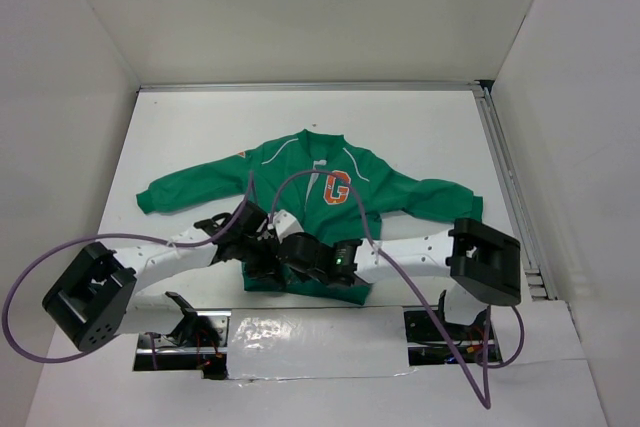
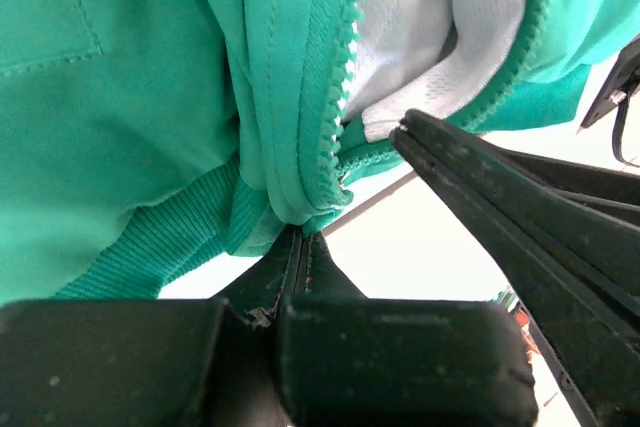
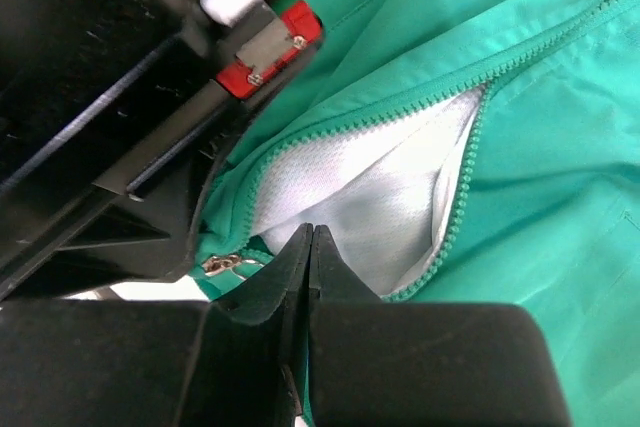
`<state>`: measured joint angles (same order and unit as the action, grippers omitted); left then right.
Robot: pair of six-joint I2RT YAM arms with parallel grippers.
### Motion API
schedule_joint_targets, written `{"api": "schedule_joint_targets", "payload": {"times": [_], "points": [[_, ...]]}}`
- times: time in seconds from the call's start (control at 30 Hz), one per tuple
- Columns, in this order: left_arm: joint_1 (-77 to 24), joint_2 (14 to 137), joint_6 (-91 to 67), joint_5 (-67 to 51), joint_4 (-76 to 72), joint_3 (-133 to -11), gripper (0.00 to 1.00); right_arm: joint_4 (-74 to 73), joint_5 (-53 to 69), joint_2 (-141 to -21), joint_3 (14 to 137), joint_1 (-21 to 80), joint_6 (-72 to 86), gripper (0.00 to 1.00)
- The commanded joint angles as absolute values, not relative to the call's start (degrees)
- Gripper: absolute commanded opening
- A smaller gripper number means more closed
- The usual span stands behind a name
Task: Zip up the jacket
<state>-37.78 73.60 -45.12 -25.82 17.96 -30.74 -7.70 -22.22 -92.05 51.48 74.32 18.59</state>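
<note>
Left claw [image 2: 300,245]: squeezed tight on the bottom edge of the jacket [image 1: 300,172], right under the zipper teeth [image 2: 345,77].
Right claw [image 3: 312,239]: fingers pressed together, tip over the white lining [image 3: 370,187]; hard to see if any cloth is caught.
Zipper pull [image 3: 228,265]: just beside the Right claw.
Jacket: flat on the white table [image 1: 420,127], front up, open at the bottom, arms spread out.

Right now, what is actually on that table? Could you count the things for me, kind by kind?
green jacket: 1
robot hands: 2 (left hand, right hand)
purple cables: 2 (left cable, right cable)
Total: 5
</note>
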Motion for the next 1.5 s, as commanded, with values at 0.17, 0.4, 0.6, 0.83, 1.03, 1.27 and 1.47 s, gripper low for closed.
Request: {"api": "schedule_joint_targets", "payload": {"times": [0.17, 0.4, 0.6, 0.83, 1.03, 1.27, 1.47], "points": [[-38.41, 72.86, -44.21, -26.19, 19.87, -30.59, 0.0, -1.15, -7.66, -80.35, 43.51, 73.66, 14.76, 0.0], [-38.5, 75.76, -44.74, -24.7, 19.08, -30.5, 0.0, -0.35, 1.23, -84.98, 43.59, 71.28, 16.61, 0.12], [-38.5, 77.34, -45.09, -23.2, 19.16, -30.59, 0.0, 5.71, 4.38, -88.94, 43.24, 68.65, 19.25, 0.41], [-38.5, 78.22, -45.17, -24.08, 17.84, -30.15, 0.0, 7.74, 4.84, -91.84, 43.94, 66.36, 21.09, 0.42], [-38.5, 78.66, -45.0, -23.82, 18.19, -30.41, 0.0, 6.94, 6.86, -92.46, 42.8, 65.21, 20.57, 0.43], [-38.5, 79.19, -45.35, -23.2, 18.28, -30.67, 0.0, 5.02, 4.49, -93.16, 41.92, 65.04, 21.53, 0.44], [-38.5, 80.42, -45.44, -22.24, 18.46, -31.38, 0.0, 6.4, 9.3, -95.27, 41.92, 65.04, 21.53, 0.44]]}}
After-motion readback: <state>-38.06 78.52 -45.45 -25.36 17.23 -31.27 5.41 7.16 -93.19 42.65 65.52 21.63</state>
